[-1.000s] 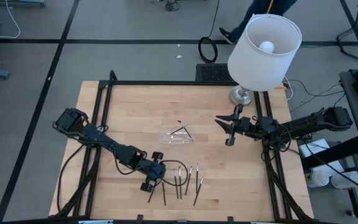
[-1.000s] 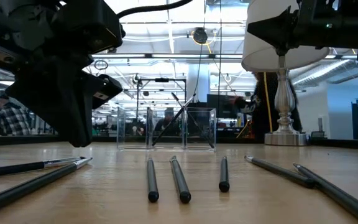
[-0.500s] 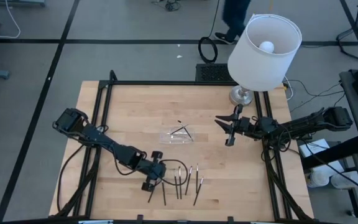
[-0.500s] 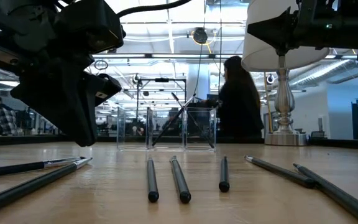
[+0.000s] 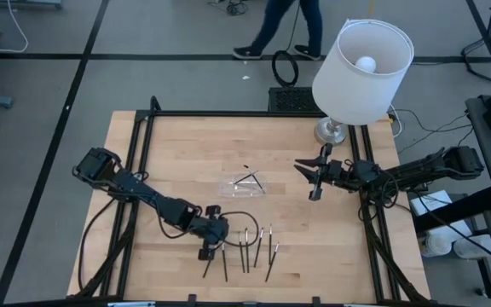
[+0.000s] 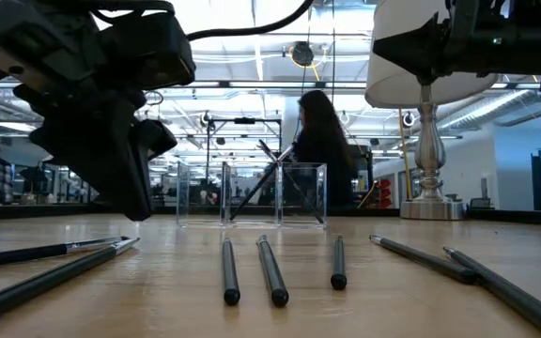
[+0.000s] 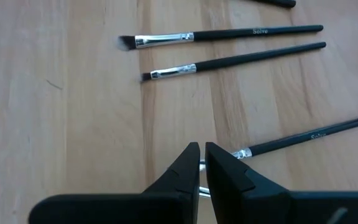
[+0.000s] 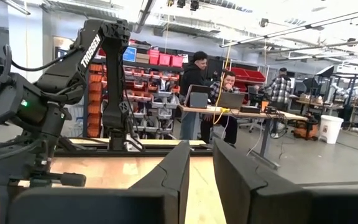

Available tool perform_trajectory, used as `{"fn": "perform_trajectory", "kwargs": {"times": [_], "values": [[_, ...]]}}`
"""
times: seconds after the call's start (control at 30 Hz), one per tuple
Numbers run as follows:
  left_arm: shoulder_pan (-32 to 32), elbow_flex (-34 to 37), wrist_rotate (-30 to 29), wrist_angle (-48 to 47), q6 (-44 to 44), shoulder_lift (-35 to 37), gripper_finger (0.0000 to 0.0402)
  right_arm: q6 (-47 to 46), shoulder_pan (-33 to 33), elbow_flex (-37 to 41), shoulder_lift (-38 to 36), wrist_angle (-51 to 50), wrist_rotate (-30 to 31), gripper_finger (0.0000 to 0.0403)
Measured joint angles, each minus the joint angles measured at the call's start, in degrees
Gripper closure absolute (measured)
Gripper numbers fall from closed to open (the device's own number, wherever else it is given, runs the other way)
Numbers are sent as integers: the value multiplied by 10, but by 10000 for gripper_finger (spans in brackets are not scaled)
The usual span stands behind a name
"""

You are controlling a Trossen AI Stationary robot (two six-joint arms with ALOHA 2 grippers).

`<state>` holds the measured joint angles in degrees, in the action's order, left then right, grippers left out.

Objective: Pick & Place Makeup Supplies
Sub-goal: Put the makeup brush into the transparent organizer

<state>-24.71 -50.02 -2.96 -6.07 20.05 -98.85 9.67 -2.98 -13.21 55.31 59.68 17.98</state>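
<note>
Here my left gripper (image 7: pixel 199 152) hovers low over the makeup brushes (image 5: pixel 247 247) lying loose near the table's (image 5: pixel 177 153) front edge, jaws almost shut, gripping nothing. To pick cleanly, I should open wider, straddle one brush handle (image 7: pixel 316 135) crosswise and descend. My right gripper (image 5: pixel 316 180) waits aloft, narrowly parted, empty.

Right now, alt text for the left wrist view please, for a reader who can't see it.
The left gripper, fingers nearly together, hangs over a pale wooden table just above a thin black makeup brush with a silver band. Two more black brushes lie side by side farther off, bristle ends pointing the same way.
</note>
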Motion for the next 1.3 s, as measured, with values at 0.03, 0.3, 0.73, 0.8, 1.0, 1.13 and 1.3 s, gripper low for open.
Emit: {"fn": "perform_trajectory", "kwargs": {"times": [0.03,0.3,0.73,0.8,1.0,1.13,1.3], "values": [[0,0,0,-2,0,0,371,0,0,0,0,-1,0,344],[-2,0,38,-16,11,0,371,0,0,0,0,-10,0,344],[-3,0,59,-16,52,8,371,119,0,0,0,89,1,344],[0,0,56,-10,85,16,371,126,0,0,0,103,0,344],[17,0,62,-31,260,43,371,153,0,0,0,86,0,344],[21,0,49,-34,313,59,371,169,0,0,0,108,0,344],[-15,0,-14,-28,324,60,371,170,-8,0,-8,145,0,344]]}}
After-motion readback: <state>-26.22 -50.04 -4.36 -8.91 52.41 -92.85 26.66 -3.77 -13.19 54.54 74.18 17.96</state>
